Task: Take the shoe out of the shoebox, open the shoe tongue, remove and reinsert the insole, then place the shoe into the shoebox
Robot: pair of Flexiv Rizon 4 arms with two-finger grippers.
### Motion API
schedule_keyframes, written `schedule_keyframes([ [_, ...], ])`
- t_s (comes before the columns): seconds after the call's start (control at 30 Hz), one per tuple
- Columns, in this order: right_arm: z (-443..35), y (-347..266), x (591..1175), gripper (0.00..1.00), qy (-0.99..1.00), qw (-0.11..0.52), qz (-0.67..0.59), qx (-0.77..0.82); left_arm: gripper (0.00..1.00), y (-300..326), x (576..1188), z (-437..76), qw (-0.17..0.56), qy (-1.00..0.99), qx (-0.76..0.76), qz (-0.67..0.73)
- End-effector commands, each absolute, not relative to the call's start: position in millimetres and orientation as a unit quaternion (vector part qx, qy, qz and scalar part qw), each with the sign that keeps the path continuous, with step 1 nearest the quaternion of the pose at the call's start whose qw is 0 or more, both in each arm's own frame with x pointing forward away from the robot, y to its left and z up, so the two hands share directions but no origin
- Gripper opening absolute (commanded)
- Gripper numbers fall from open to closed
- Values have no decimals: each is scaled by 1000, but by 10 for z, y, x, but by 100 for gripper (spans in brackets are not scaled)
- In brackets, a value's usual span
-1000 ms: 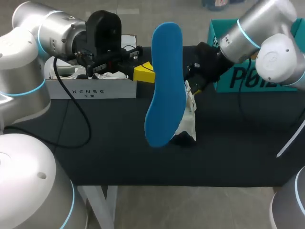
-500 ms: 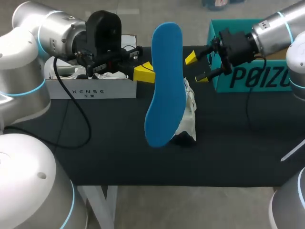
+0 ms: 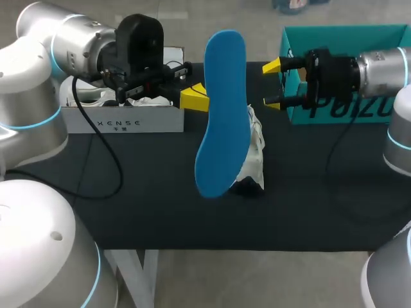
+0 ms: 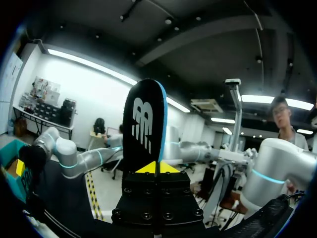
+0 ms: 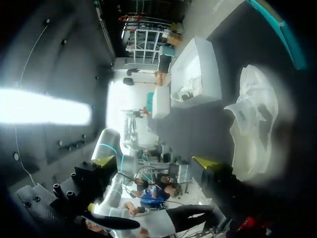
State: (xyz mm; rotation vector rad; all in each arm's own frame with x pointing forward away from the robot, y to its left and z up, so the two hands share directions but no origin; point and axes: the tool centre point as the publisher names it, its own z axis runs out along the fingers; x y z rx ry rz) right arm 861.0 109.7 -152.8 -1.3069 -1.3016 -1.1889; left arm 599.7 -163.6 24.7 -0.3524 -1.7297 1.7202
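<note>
Both grippers checked: left gripper (image 3: 192,99) clamped on upright blue insole (image 3: 223,115) near shoe (image 3: 256,151); right gripper (image 3: 273,85) spread apart beside teal box (image 3: 340,30).

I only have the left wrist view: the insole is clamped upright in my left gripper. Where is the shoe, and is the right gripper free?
Observer: In the head view the shoe lies on the table, outside the teal shoebox, partly hidden behind the raised insole.
Operator: And the right gripper?
Observer: The right gripper is open and empty, at the teal shoebox's corner, apart from the shoe.
</note>
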Motion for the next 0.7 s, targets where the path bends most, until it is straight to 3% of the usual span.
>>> schedule_keyframes([
  [0.03, -1450, 1006, 8598, 100, -520, 444, -500, -532, 0, -1638, 5999, 243, 332, -662, -135, 659],
  [0.1, -1361, 924, 8619, 100, -525, 430, -498, -539, 0, -1638, 5999, 243, 332, -662, -135, 659],
  [0.23, -1200, 838, 8640, 100, -542, 405, -491, -549, 0, -1618, 6092, 210, 264, -694, -218, 633],
  [0.53, -1141, 851, 8668, 100, -534, 408, -498, -548, 0, -1636, 6390, 247, 143, -725, -348, 577],
  [0.7, -1181, 878, 8661, 100, -530, 412, -494, -553, 0, -1633, 6421, 242, 154, -730, -332, 577],
])
